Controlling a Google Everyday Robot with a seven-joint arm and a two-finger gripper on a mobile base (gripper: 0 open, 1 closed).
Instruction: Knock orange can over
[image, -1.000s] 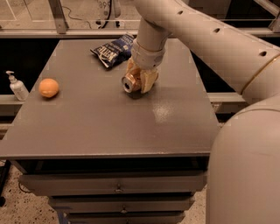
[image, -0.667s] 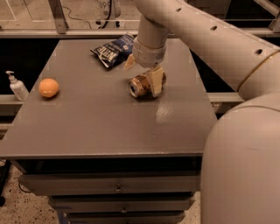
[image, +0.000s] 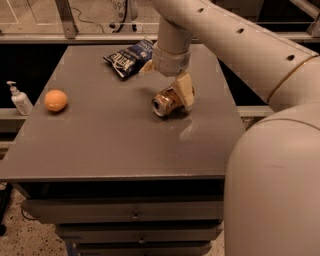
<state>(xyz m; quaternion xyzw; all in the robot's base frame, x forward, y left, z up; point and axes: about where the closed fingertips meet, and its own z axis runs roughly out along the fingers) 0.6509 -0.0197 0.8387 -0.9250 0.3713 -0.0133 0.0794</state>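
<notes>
The orange can (image: 167, 101) lies on its side on the grey table (image: 110, 135), right of centre, with its silver top turned toward the front left. My gripper (image: 166, 79) hangs from the arm just above and behind the can. Its fingers are spread apart. One tan finger (image: 184, 90) touches the can's far right side, and the other shows near the chip bag. The can is not held between them.
A dark blue chip bag (image: 129, 56) lies at the back of the table behind the gripper. A round orange fruit (image: 55, 100) sits at the left. A white pump bottle (image: 20, 99) stands off the left edge. Drawers sit below the table's front edge.
The can has gone from between the fingers to lying on its side, a little further right and forward. The gripper has opened wider.
</notes>
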